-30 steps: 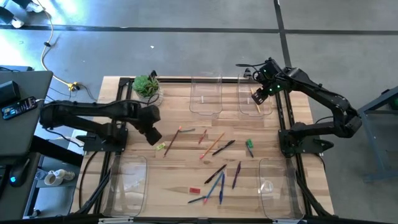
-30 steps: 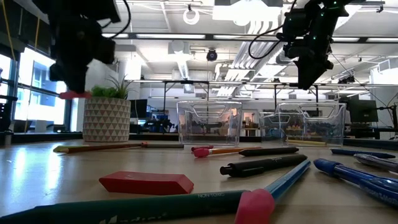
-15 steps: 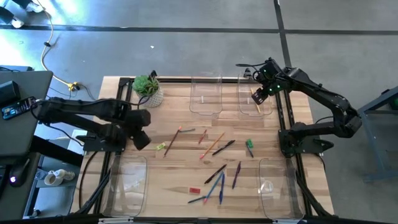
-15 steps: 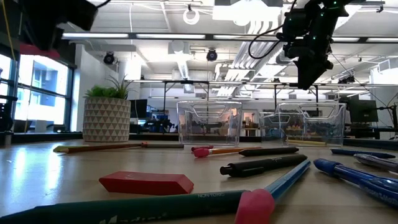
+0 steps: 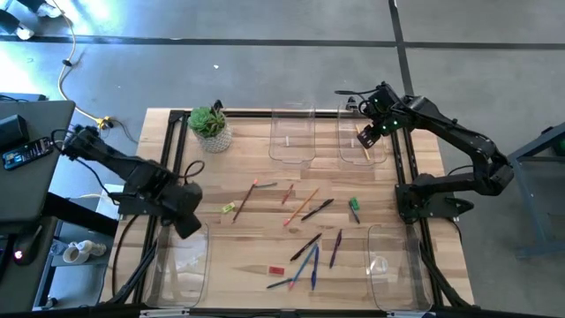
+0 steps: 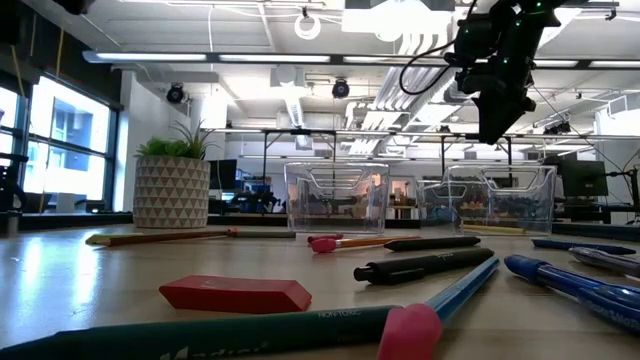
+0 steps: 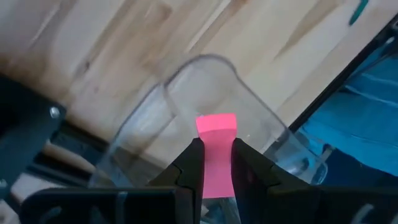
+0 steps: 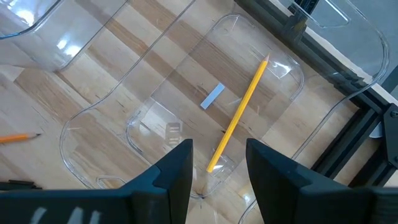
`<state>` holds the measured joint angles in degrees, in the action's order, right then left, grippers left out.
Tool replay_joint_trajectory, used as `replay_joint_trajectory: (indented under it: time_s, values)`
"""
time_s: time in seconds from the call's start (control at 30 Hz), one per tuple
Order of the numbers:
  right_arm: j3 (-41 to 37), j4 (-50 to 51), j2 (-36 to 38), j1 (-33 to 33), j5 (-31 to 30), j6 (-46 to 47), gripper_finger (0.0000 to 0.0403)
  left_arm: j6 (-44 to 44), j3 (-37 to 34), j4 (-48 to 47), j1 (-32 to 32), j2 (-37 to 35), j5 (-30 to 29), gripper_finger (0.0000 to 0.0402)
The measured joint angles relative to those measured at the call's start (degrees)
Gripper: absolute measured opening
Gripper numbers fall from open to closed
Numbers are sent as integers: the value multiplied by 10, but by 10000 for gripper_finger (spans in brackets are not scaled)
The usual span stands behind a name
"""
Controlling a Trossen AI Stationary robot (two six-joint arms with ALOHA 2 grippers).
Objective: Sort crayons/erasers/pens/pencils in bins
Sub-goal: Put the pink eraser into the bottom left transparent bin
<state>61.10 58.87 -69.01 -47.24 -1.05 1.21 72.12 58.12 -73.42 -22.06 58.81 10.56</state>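
Wooden worktop [image 5: 265, 221] holds scattered sticks while the left claw [image 7: 214, 163] pinches a pink eraser [image 7: 216, 146] over a near bin [image 7: 249, 106] for dropping; right claw [image 8: 217, 163], spread, hovers above the pencil [image 8: 239, 112] bin.

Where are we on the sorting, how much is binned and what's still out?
Done: one yellow pencil lies in the far right bin, with the open right pincer above it. In hand: the left pincer holds a pink eraser over the near left bin. Left: the pens, pencils, crayons and erasers scattered mid-table.
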Motion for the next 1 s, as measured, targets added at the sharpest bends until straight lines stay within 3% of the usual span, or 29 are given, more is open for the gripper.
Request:
replay_joint_trajectory:
  time_s: [0.3, 0.5, 1.0]
  values:
    - [0, 0, 0, 0, 0, 0, 142, 145, 0, 44, -128, 52, -58, 50]
    - [0, 0, 0, 0, 0, 0, 142, 210, 0, 52, -183, 118, -57, 50]
    - [0, -2, 0, 0, 0, 3, 142, 308, 0, 83, -226, 249, -50, 50]
